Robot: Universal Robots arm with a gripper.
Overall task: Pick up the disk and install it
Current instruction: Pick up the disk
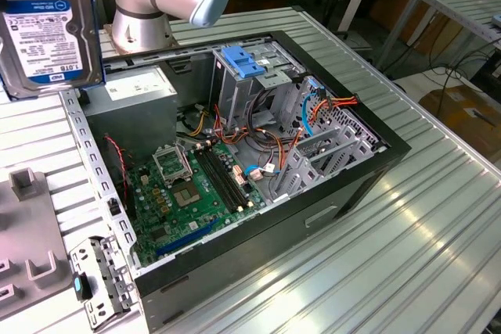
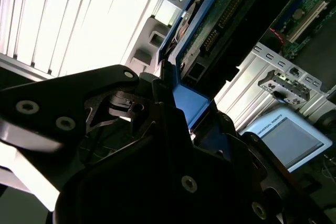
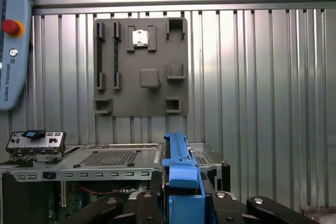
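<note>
The disk [image 1: 47, 25] is a silver hard drive with a white label banded blue and black. It hangs in the air at the exterior view's upper left, above the table and beside the open computer case [image 1: 368, 170]. In the first wrist view the disk [image 3: 181, 166] stands edge-on, blue rail toward the camera, and my gripper [image 3: 184, 199] is shut on it with one black finger [image 3: 144, 202] on each side. In the second wrist view the disk [image 2: 220, 19] shows its circuit-board underside, held in the gripper [image 2: 191, 114].
Inside the case stand a grey metal cage with a blue handle [image 1: 246, 64], a grey box with a white sticker [image 1: 133, 91] and a green motherboard [image 1: 188, 193]. A grey fixture plate [image 3: 140, 66] lies on the ribbed table. A teach pendant [image 3: 10, 40] lies nearby.
</note>
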